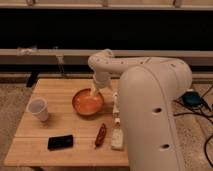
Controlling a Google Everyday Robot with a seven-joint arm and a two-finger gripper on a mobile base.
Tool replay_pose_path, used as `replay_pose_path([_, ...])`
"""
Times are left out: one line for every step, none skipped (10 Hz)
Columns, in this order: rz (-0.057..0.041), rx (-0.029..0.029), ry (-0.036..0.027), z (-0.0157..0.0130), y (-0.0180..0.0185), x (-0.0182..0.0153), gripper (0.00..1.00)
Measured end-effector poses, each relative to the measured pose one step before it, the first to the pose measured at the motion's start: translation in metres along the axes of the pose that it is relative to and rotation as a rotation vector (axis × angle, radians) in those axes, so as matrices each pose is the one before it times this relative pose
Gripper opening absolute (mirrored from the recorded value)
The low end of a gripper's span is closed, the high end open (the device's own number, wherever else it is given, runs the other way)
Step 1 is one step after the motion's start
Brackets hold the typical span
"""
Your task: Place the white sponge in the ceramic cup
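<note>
Tan table (55,95), orange bowl (75,103), cream arm (150,90).
The ceramic cup (39,109) at left was white, 1 flat slab (60,142) at the near edge black, a stick (101,135) beside it reddish-brown, and the cream gripper (94,91) hung over the bowl's far rim.

The arm (150,95) is clad in smooth, cream-white casing, built from thick rounded tubes joined at bulbous joints. 2 small dark round holes (158,110) are seen on the broad nearest segment, and a few tiny dark dots are scattered along the upper segment. The gripper (94,90), tinted yellowish, is found at the arm's narrow end, over the far rim of the orange bowl (76,104).
</note>
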Motion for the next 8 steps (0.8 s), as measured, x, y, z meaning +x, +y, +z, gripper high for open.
replay_pose_path([0.01655, 0.00625, -0.00552, -0.00618, 0.00041, 0.01867, 0.8])
replay_pose_path([0.02623, 0.00725, -0.00379, -0.00551, -0.00061, 0.02044, 0.8])
replay_pose_path([0.03736, -0.00117, 0.00226, -0.00393, 0.00707, 0.02712, 0.8])
replay_pose_path([0.0209, 0.00013, 0.00312, -0.00131, 0.00491, 0.01622, 0.8])
replay_pose_path([0.03737, -0.00226, 0.0104, 0.00055, 0.00027, 0.01971, 0.8])
replay_pose_path([0.062, 0.00181, 0.0215, 0.00507, -0.00588, 0.02621, 0.8])
replay_pose_path([0.03946, -0.00023, 0.02039, 0.00731, -0.00067, 0.01642, 0.8])
replay_pose_path([0.02874, -0.00011, 0.01735, 0.00872, -0.00032, 0.01146, 0.8])
